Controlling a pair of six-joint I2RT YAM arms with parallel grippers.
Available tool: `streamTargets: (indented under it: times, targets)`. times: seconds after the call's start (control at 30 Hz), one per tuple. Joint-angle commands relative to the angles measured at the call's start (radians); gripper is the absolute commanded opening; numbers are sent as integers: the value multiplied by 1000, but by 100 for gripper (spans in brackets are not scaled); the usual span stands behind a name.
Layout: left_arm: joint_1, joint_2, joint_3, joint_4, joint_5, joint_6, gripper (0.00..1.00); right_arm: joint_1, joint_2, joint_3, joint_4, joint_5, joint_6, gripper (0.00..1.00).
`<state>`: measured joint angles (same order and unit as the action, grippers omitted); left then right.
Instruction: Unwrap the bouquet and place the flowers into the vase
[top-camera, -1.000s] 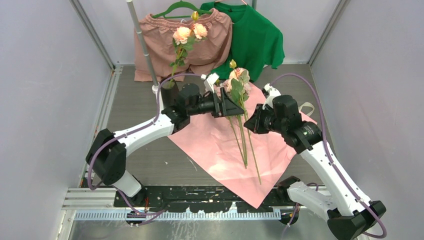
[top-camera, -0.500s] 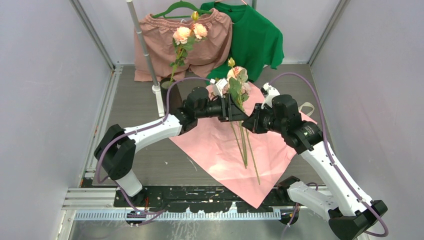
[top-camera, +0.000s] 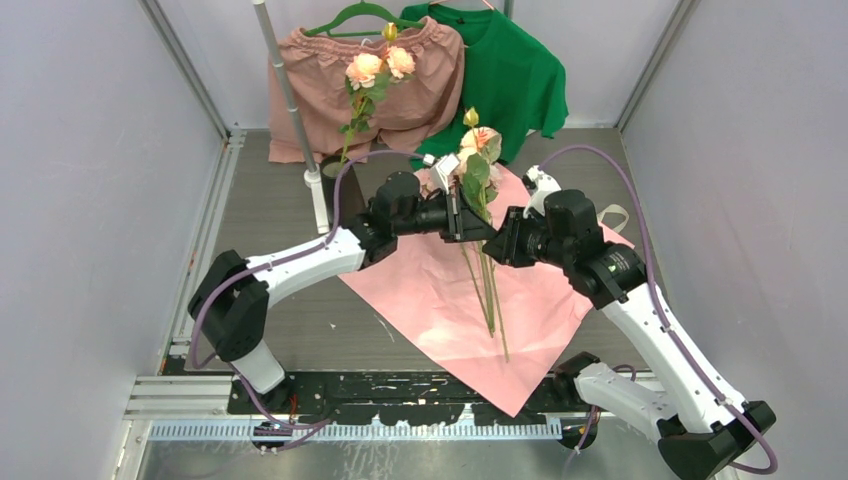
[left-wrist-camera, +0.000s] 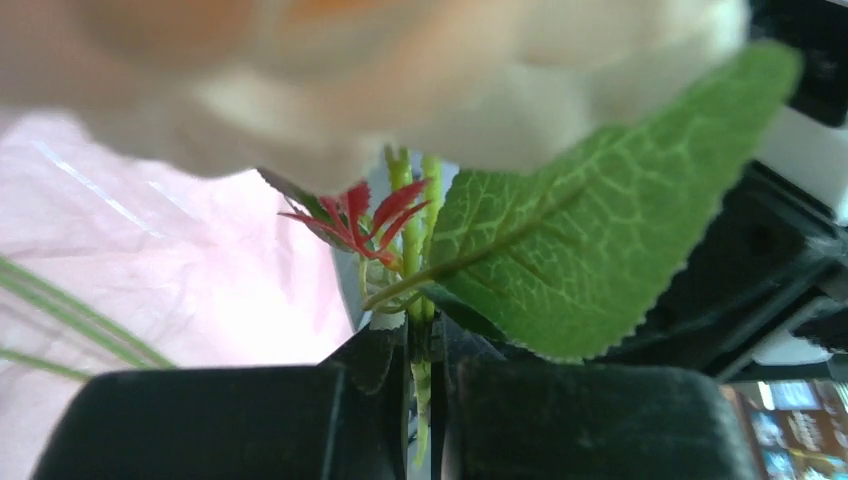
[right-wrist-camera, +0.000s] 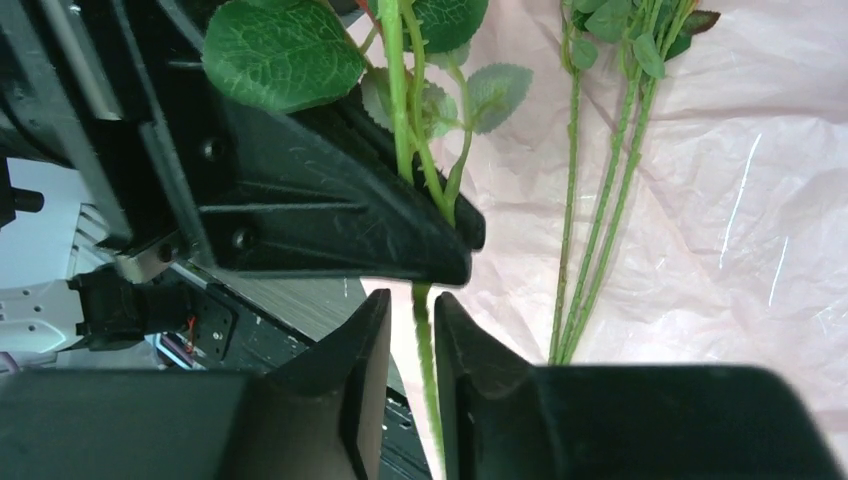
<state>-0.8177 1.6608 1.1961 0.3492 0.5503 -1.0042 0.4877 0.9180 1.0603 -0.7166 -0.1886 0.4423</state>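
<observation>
- I am watching the left arm's fingers (left-wrist-camera: 372, 405) clenching on a peach rose stem (left-wrist-camera: 412, 250), just below a large serrated green leaf (left-wrist-camera: 560, 250). The thin green stalk is being squeezed between the two black pads.
- From above, that arm is reaching across the middle of the counter (top-camera: 262, 205). Its fingers are holding the stem roughly upright, with the peach bloom (top-camera: 482, 140) and a small yellow bud (top-camera: 470, 117) standing above them.
- The right arm's fingers (right-wrist-camera: 362, 350) are sitting directly beneath the left ones on the same stem. They are standing slightly apart, released. The stalk is running down through a gap wider than itself and lying close to one finger only.
- The lower part of the held stem is hanging over the salmon-pink paper sheet (top-camera: 430, 290), which is lying opened flat on the counter under both arms.
- The other flowers (top-camera: 488, 295) are lying on that sheet, their long green stems running side by side just beside the held one.
- The black vase (top-camera: 331, 170) is standing upright at the back left, beyond the left forearm and well apart from the held rose. Peach-cream roses (top-camera: 372, 68) are standing in it.
- Beside the vase a grey pole (top-camera: 283, 90) is rising. Pink shorts (top-camera: 425, 90) and a green shirt (top-camera: 510, 85) are hanging at the back wall.
</observation>
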Motion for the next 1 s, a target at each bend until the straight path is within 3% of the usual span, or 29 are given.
streamTargets:
  times: [0.0, 0.07, 0.13, 0.33, 0.6, 0.73, 0.97]
  targets:
    - [7, -85, 38, -161, -117, 189, 0, 10, -56, 51, 38, 11, -11, 38]
    - [8, -132, 40, -239, -175, 263, 0, 11, -72, 73, 17, 32, -17, 50]
    - [8, -176, 57, -337, -246, 352, 0, 11, -96, 93, 2, 64, -26, 54]
    - [8, -331, 76, -526, -512, 504, 0, 11, -165, 73, 17, 159, -47, 53]
    - [9, -573, 100, -682, -908, 696, 0, 10, -126, -16, 75, 173, -63, 52]
    - [20, -667, 86, -600, -1112, 809, 0, 11, -102, -24, 87, 170, -84, 52]
    - [82, -696, 92, -327, -1231, 1021, 0, 10, -79, -40, 117, 178, -90, 52]
